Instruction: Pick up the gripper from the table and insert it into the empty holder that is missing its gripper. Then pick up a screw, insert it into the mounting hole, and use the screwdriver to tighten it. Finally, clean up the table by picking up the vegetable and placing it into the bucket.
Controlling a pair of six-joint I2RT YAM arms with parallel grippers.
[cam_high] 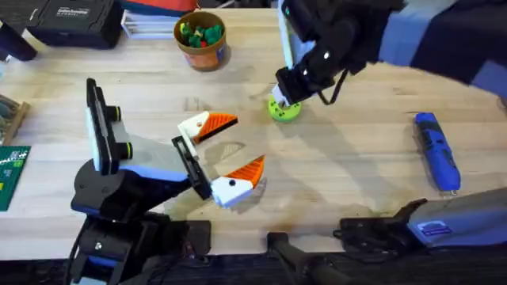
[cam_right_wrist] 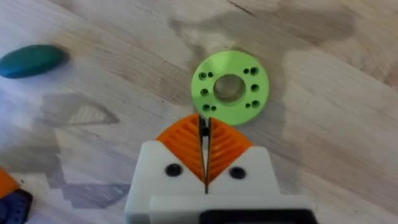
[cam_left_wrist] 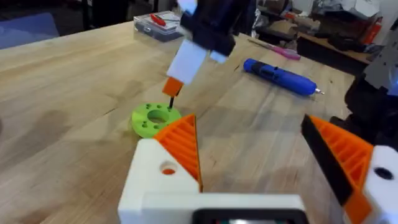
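Screw point(cam_right_wrist: 203, 126) | pinched in right claw point(cam_right_wrist: 204, 132) (above green disc point(cam_right_wrist: 229, 88))

The screwdriver point(cam_high: 437, 150) is a blue, pen-shaped tool lying flat on the right part of the table, its length running roughly away from the arms' bases; in the left wrist view its pale narrow tip point(cam_left_wrist: 318, 92) shows at one end. The vegetable point(cam_right_wrist: 32, 60) is a smooth, rounded teal-green piece lying flat on the wood. The bucket point(cam_high: 202, 39) is a small orange-brown cup with a tan rim, standing upright near the far edge, holding green and yellow pieces
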